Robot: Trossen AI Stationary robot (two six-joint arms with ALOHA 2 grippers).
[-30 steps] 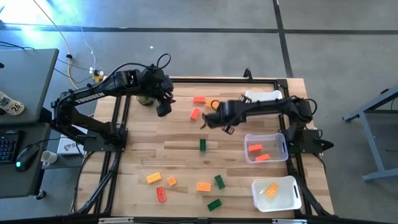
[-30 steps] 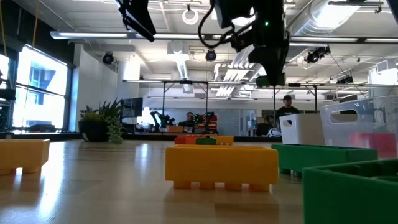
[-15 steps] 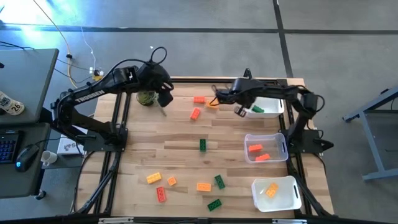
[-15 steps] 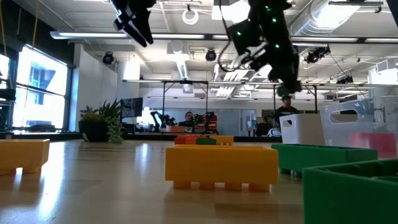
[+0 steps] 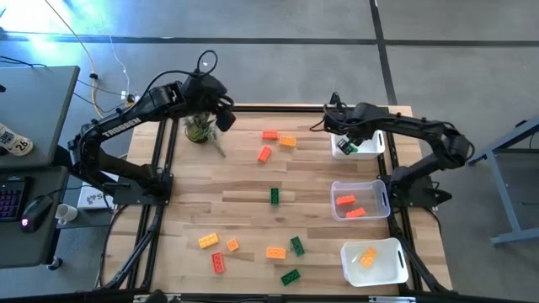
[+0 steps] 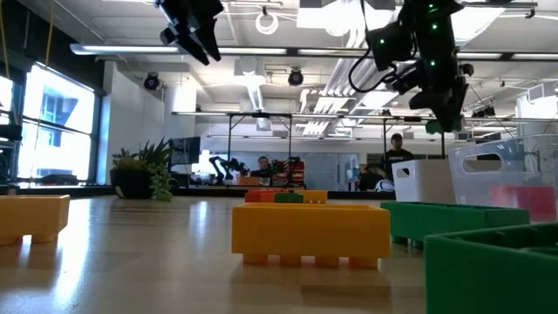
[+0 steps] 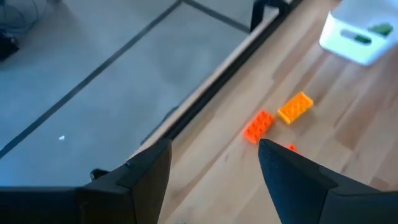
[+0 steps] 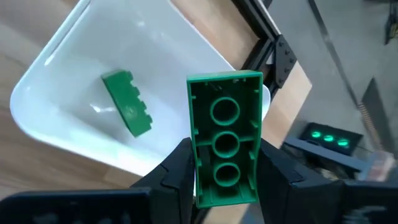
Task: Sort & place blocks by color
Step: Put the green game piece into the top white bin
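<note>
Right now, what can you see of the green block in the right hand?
The green block is a small plastic brick, seen from its hollow underside: three round tubes in a row inside thin walls. The right hand pinches its long sides. It hangs in the air above the white bin at the table's far right, which already holds another green block.

Foreground green block [image 6: 488, 262] cut off by frame edge
</note>
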